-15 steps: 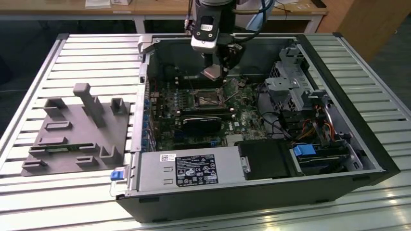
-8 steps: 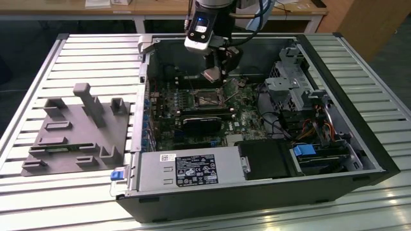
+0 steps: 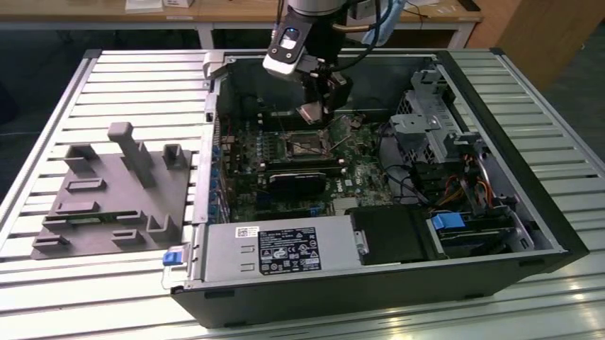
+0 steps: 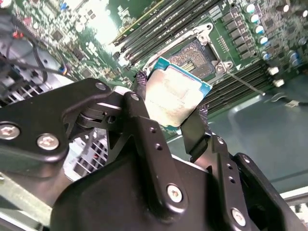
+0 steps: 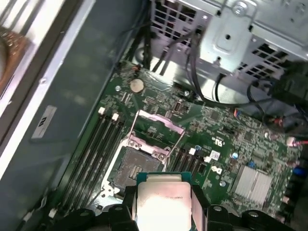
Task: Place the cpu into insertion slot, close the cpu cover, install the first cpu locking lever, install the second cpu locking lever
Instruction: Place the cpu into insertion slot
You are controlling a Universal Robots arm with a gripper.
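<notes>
End effector (image 4: 169,103) clamps cpu (image 4: 175,94), tilted, metal side up, nr insertion slot (image 5: 132,168); cpu cover (image 5: 161,121) open.

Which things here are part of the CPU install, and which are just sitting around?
In the job: black end effector, shut on the flat square silver-topped cpu; square dark-centred insertion slot in the green board; thin silver metal-frame cpu cover, raised open.
Lying about: grey moulded fixture tray; silver labelled power supply box; round silver coin cell.
</notes>
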